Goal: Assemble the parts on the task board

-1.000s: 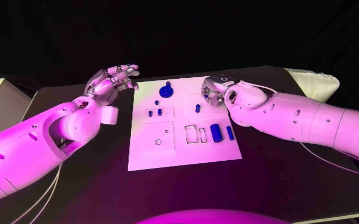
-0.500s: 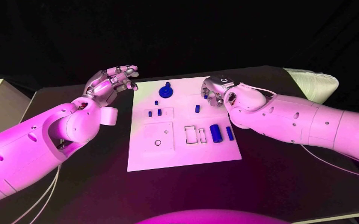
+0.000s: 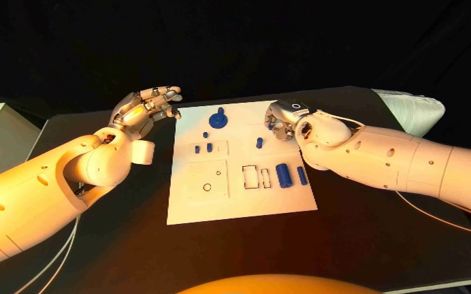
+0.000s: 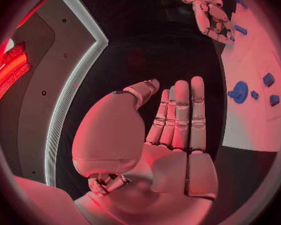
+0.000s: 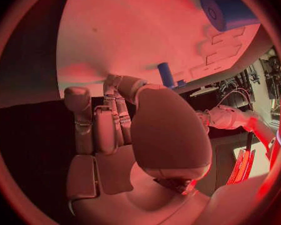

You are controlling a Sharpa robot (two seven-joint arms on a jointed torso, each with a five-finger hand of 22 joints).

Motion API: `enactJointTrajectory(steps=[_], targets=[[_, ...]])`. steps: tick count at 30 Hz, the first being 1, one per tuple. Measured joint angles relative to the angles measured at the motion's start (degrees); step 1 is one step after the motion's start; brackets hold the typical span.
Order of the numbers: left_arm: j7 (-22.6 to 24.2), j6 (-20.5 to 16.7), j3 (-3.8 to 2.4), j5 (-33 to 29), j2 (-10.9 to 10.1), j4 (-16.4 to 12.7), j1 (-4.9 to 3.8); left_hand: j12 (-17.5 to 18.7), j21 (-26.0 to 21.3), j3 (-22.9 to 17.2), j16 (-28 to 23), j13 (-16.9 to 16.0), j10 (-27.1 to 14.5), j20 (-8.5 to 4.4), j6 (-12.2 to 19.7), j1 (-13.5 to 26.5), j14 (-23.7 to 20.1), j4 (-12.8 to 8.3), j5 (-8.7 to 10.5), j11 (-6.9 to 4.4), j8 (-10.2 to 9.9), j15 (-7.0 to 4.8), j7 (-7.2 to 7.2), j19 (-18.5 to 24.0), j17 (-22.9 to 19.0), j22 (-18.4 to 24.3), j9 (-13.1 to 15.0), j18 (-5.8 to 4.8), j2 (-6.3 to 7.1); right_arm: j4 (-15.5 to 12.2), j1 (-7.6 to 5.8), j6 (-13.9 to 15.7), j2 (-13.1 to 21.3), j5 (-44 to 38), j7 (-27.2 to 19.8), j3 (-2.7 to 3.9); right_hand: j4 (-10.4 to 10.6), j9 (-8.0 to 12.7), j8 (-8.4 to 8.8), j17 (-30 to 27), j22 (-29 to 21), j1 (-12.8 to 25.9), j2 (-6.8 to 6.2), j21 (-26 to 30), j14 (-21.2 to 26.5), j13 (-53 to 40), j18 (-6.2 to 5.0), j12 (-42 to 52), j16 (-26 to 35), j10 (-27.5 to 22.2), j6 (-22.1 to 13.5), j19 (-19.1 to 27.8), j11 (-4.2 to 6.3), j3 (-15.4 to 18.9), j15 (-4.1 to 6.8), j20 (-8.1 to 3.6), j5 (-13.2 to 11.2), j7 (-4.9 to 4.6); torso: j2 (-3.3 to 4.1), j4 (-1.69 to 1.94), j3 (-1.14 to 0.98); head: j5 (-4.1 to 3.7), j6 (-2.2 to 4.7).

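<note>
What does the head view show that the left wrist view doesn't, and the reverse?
Head view alone: the whole board with its outlined recesses, and the long blue cylinder beside them. Left wrist view alone: the left hand from behind, its fingers straight, side by side and holding nothing. Both share: the round blue part on the board's far end and the right hand over the board's edge.

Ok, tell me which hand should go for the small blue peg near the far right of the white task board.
Right, probably. The right hand hovers over the white task board's far right corner, close to the small blue peg. The left hand is off the board's left edge, open.
</note>
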State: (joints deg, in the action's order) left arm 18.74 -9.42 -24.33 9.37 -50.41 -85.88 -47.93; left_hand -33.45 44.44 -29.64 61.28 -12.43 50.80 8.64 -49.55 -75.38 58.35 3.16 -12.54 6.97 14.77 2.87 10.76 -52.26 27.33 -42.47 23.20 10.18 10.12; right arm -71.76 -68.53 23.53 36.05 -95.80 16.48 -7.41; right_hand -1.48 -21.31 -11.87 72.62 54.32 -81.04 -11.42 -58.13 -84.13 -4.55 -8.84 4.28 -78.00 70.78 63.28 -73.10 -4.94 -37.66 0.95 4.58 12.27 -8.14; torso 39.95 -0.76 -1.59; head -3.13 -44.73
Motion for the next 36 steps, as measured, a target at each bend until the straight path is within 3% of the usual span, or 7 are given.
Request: enactJointTrajectory(steps=[2, 10, 18, 21, 25, 35, 36], targets=[[0.0, 0.0, 0.00, 0.0, 0.0, 0.0, 0.00, 0.0, 0.0, 0.0, -0.1, 0.0, 0.0, 0.18, 0.0, 0.0, 0.0, 0.0, 0.00, 0.00, 0.0, 0.00, 0.00, -0.2, 0.0, 0.0, 0.0, 0.00, 0.00, 0.0, -0.02, 0.0, 0.1, 0.5, -0.1, 0.02, 0.4, 0.0, 0.72, 0.0, -0.1, 1.1, -0.27, 0.1, 0.1, -0.4, 0.00, -0.4, 0.0, -0.4, -1.1, 0.4, 0.38, 0.2, -0.14, 0.40, 0.1, -0.51, 0.01, -0.02, -0.01, 0.02, 0.00], [-0.2, 0.0, 0.00, 0.0, -0.1, 0.0, 0.01, 0.0, -0.2, 0.0, -0.1, 0.0, 0.0, 0.17, 0.0, 0.0, 0.0, 0.0, 0.00, 0.00, 0.0, 0.00, 0.00, -0.2, 0.0, 0.1, 0.0, 0.00, 0.00, 0.0, -0.07, -0.2, 0.2, 2.5, -1.1, 0.05, 1.3, 1.0, 3.48, 0.2, -1.0, 3.8, -2.98, 1.7, 0.2, 0.4, 0.00, -0.4, -0.7, -4.9, -5.2, 1.3, -1.29, 1.4, -1.47, 1.32, 2.0, -2.10, 0.01, -0.03, 0.00, 0.04, -0.10], [-0.2, 0.0, 0.00, 0.1, -0.2, 0.1, 0.01, 0.0, -0.2, 0.0, -0.1, 0.1, 0.0, -0.03, 0.0, 0.0, 0.0, 0.0, 0.00, 0.00, 0.0, 0.00, 0.00, -0.4, 0.0, 0.1, 0.0, 0.00, 0.00, 0.1, -0.14, -0.3, 0.3, 3.8, -1.7, 0.07, 2.0, 1.0, 3.48, 0.3, -1.2, 4.1, -3.52, 2.0, 0.0, 0.7, 0.00, -0.4, -0.9, -5.5, -5.3, 1.2, -1.48, 2.0, -1.67, 1.60, 2.3, -2.26, 0.01, 0.01, 0.01, 0.02, -0.17], [-0.3, 0.0, 0.00, 0.1, -0.2, 0.1, 0.01, 0.0, -0.2, 0.0, -0.1, 0.1, 0.0, -0.03, 0.0, 0.0, 0.0, 0.0, 0.00, 0.00, 0.0, 0.00, 0.00, -0.4, 0.0, 0.1, 0.0, 0.00, 0.00, 0.1, -0.16, -0.3, 0.3, 4.1, -1.8, 0.08, 2.2, 0.9, 3.48, 0.3, -1.2, 4.4, -3.75, 2.0, 0.0, 0.6, 0.00, -0.4, -0.9, -5.3, -4.9, 1.2, -1.31, 2.3, -1.67, 1.60, 2.3, -1.85, 0.01, 0.01, 0.00, 0.02, -0.17], [-0.3, -0.1, 0.00, 0.1, -0.2, 0.1, 0.02, 0.2, -0.2, 0.0, -0.1, 0.1, -0.1, -0.03, 0.1, 0.0, 0.0, 0.0, 0.00, 0.13, 0.0, 0.00, 0.11, -0.4, 0.0, 0.2, 0.0, 0.00, 0.00, 0.2, -0.19, -0.3, 0.3, 4.3, -1.8, 0.10, 2.5, 0.6, 3.23, 0.3, -1.0, 4.7, -3.42, 2.0, 0.0, 0.4, -0.01, -0.2, -1.1, -4.4, -4.2, 1.0, -0.74, 2.4, -1.67, 1.80, 2.6, -1.15, 0.03, 0.01, 0.00, 0.06, -0.20], [-0.4, -0.1, 0.00, 0.1, -0.3, 0.1, 0.02, 0.2, -0.5, 0.0, -0.1, 0.2, -0.2, -0.03, 0.2, -0.5, 0.0, 0.0, 0.01, 0.21, 0.0, 0.00, 0.21, -0.4, 0.0, 0.3, -0.1, 0.00, -0.02, 0.5, -0.19, 0.4, 0.1, 4.9, -1.7, 0.08, 4.9, -0.8, 0.97, 0.8, 0.3, 5.9, -0.68, 1.8, 0.2, 0.0, 0.03, 0.6, -1.8, -0.8, -1.1, -0.5, 0.37, 2.2, -0.81, 0.75, 2.8, 0.50, 0.04, 0.01, 0.01, 0.07, -0.20], [-0.4, -0.1, 0.00, 0.1, -0.3, 0.1, 0.02, 0.2, -0.5, 0.0, -0.1, 0.2, -0.2, -0.03, 0.2, -0.6, 0.0, 0.0, 0.01, 0.21, 0.0, 0.00, 0.21, -0.4, 0.0, 0.3, -0.1, 0.00, -0.13, 0.5, -0.18, 0.4, 0.0, 4.9, -1.7, 0.07, 4.9, -1.0, 0.64, 0.8, 0.5, 5.8, -0.31, 1.8, 0.1, 0.0, 0.76, 0.7, -1.9, -0.7, -1.0, -0.8, 0.27, 2.2, -0.70, 0.84, 2.5, 0.66, 0.03, 0.01, 0.01, 0.07, -0.23]])
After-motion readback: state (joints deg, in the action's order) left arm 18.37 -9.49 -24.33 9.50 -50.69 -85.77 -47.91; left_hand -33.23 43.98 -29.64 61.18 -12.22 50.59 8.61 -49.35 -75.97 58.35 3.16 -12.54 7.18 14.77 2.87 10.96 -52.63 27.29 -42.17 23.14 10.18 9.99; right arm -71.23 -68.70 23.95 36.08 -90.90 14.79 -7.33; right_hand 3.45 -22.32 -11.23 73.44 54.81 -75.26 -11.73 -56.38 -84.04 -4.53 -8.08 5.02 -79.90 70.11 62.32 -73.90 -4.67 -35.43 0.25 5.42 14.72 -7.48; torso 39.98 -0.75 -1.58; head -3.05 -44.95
